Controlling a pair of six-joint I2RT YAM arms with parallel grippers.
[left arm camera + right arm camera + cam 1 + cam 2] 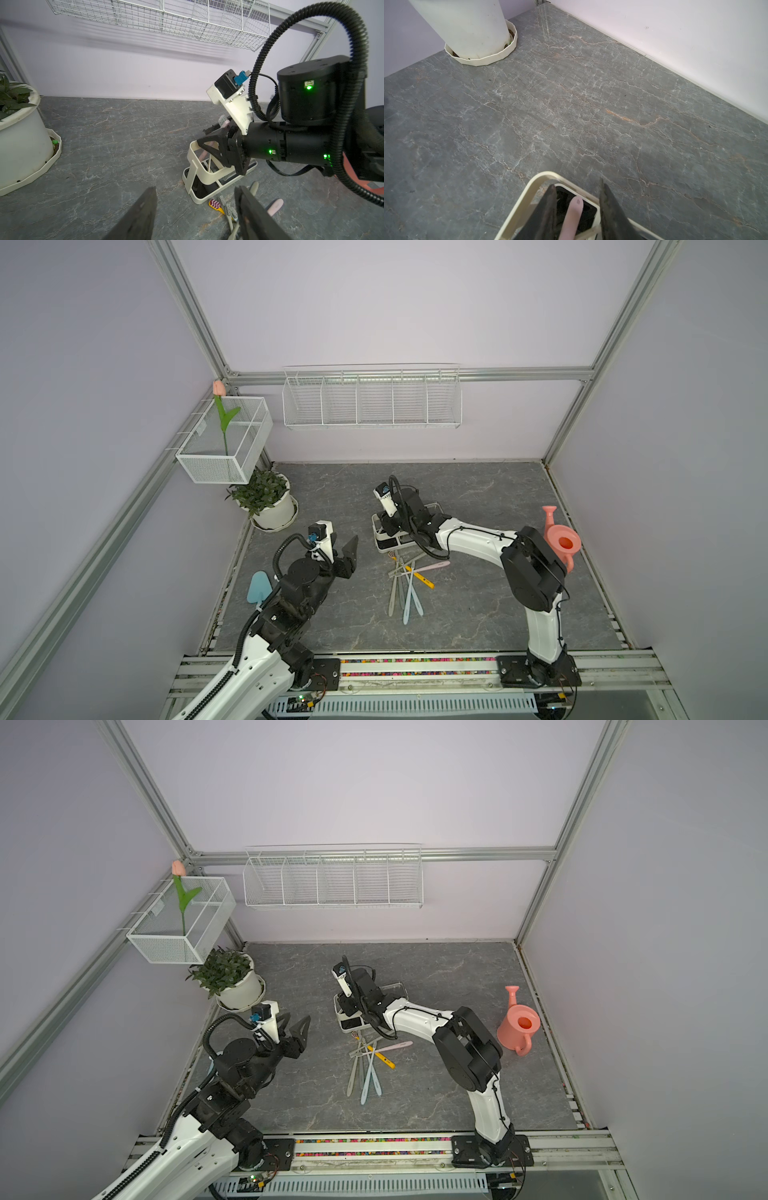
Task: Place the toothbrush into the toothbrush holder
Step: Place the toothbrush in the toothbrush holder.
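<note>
R gripper [576, 185] jaws apart, not clamping; pink toothbrush [572, 216] stands btwn them, inside toothbrush holder [520, 207]. L gripper [296, 1022] open, at holder's 9 o'clock.

No words or numbers are showing clearly enough to read. The yellow toothbrush [420, 577] is carrying small dark print along its handle, too small to make out in a top view. The pink toothbrush [574, 214] is showing a faint mark near its tip in the right wrist view, with no letters coming through.
</note>
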